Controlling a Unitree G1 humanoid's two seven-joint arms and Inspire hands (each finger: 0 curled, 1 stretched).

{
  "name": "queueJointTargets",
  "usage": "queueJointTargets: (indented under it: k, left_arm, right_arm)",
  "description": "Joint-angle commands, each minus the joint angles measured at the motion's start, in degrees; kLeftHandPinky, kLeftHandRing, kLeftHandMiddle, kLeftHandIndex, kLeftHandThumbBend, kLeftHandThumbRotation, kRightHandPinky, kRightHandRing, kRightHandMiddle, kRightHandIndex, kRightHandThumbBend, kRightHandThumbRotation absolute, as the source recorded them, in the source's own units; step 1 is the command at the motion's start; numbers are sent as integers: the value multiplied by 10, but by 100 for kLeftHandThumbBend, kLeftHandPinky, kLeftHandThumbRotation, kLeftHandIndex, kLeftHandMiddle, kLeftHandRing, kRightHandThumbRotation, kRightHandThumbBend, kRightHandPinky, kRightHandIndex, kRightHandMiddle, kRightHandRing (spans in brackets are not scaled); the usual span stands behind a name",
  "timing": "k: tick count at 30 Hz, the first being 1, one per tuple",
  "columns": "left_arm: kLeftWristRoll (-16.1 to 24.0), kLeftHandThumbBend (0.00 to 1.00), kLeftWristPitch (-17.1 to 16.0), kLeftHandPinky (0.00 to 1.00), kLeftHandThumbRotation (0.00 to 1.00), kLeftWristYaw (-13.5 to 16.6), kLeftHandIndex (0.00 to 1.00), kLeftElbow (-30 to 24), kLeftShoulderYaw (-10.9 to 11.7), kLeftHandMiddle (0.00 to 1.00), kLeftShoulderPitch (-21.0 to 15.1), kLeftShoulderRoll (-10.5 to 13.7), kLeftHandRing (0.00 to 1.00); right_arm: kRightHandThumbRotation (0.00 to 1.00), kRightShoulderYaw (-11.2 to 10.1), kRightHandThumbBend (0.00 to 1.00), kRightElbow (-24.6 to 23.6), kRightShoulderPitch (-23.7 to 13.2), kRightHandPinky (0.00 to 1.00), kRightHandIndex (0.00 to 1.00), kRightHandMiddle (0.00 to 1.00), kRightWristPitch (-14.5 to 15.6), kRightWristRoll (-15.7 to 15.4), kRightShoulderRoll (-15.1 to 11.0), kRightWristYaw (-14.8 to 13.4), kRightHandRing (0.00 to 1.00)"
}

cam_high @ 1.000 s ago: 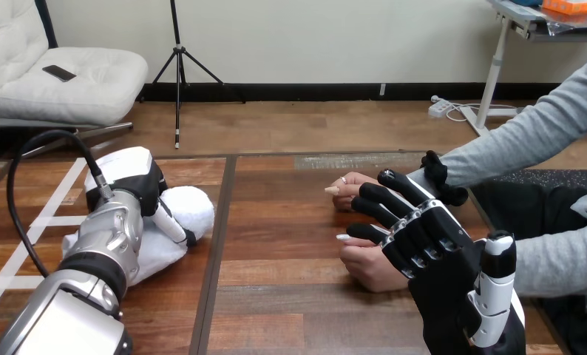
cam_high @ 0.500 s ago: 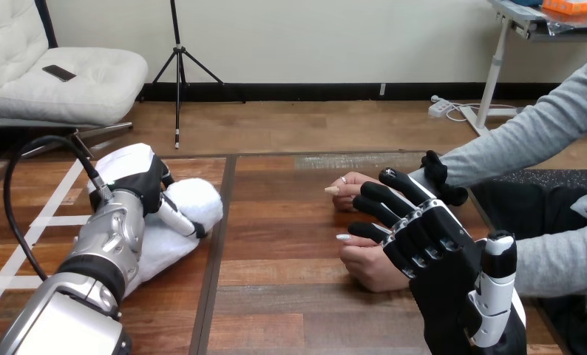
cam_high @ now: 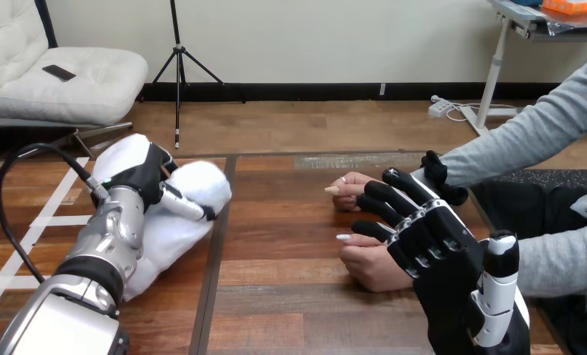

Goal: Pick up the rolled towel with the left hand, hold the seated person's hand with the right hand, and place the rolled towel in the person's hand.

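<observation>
Table, L hand gripping rolled towel, R hand fingers straight

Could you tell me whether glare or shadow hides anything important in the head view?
Head view: even light, no strong glare on the table; the rolled towel is bright white, so its folds barely show, yet the dark left robot hand stands out on it; the black right robot hand masks part of the person's hand.
</observation>
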Motion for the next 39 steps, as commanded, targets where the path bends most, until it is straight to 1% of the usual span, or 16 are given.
queueJointTargets:
  k: [1, 9, 12, 15, 16, 21, 25, 29, 33, 36, 37, 39]
  left_arm:
    - [-20, 71, -36, 29, 0, 27, 46, -46, 24, 42, -16, 1, 35]
    - [-38, 71, -72, 32, 0, 35, 45, -76, 41, 44, 0, 3, 37]
    - [-48, 70, -80, 33, 0, 33, 45, -93, 51, 45, 8, 3, 38]
    - [-62, 71, -102, 34, 0, 37, 45, -120, 66, 45, 25, 3, 39]
    - [-70, 71, -108, 34, 0, 36, 45, -135, 72, 45, 33, 3, 39]
    - [-90, 71, -125, 32, 0, 29, 45, -190, 91, 44, 65, 3, 37]
    - [-106, 70, -136, 33, 0, 26, 44, -253, 103, 44, 100, 4, 38]
    - [-115, 70, -139, 33, 0, 23, 44, -314, 113, 43, 135, 3, 38]
    - [-122, 69, -135, 34, 0, 21, 43, -372, 120, 43, 167, 1, 39]
    - [-129, 69, -139, 34, 0, 21, 43, -407, 126, 43, 191, -1, 39]
    - [-134, 69, -141, 34, 0, 20, 43, -426, 129, 43, 203, -3, 39]
    - [-138, 69, -140, 34, 0, 18, 42, -450, 132, 42, 217, -5, 38]
  right_arm:
    - [100, -6, 69, 3, -24, 81, 85, 85, 2, -3, 1, -3, 87]
    - [100, -8, 68, 10, -29, 82, 85, 85, 7, -10, 2, -5, 87]
    - [100, -9, 68, 16, -32, 84, 86, 86, 7, -20, -1, -7, 88]
    - [100, -11, 69, 23, -37, 86, 87, 86, 4, -41, -6, -13, 89]
    - [100, -12, 69, 27, -40, 87, 87, 86, 3, -44, -7, -14, 89]
    - [100, -16, 68, 40, -50, 88, 87, 86, 2, -50, -11, -12, 89]
    - [100, -22, 67, 49, -61, 89, 87, 86, 6, -56, -20, -13, 88]
    - [100, -27, 67, 58, -70, 89, 87, 86, 7, -62, -29, -15, 89]
    - [100, -32, 67, 66, -78, 89, 87, 86, 7, -66, -36, -17, 89]
    - [100, -37, 67, 72, -85, 89, 87, 86, 4, -78, -42, -23, 88]
    - [100, -39, 67, 75, -89, 89, 86, 86, 3, -81, -44, -24, 88]
    - [100, -40, 68, 79, -92, 88, 86, 86, 2, -83, -47, -24, 88]
